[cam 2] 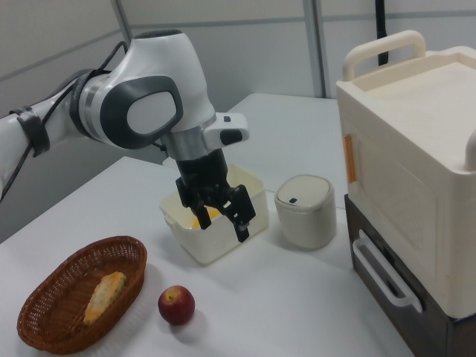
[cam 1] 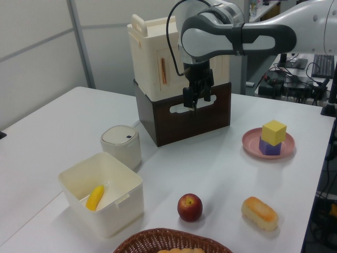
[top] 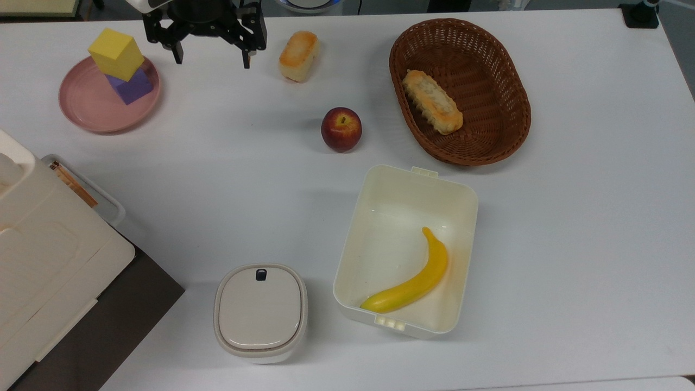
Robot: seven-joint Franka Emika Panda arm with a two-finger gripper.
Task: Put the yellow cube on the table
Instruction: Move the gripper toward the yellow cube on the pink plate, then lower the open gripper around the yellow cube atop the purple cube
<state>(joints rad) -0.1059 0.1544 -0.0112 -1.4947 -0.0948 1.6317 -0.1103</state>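
Yellow cube [top: 115, 53] sat atop purple cube [top: 130, 84] on pink plate [top: 87, 106], far left in the top view. Hand [top: 212, 58] hovered beside it, fingers spread, empty, likely readying a grasp before placing on table [top: 570, 217].

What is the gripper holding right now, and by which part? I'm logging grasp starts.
Nothing. The gripper is open and empty above the table; the yellow cube sits ungrasped on the purple cube.
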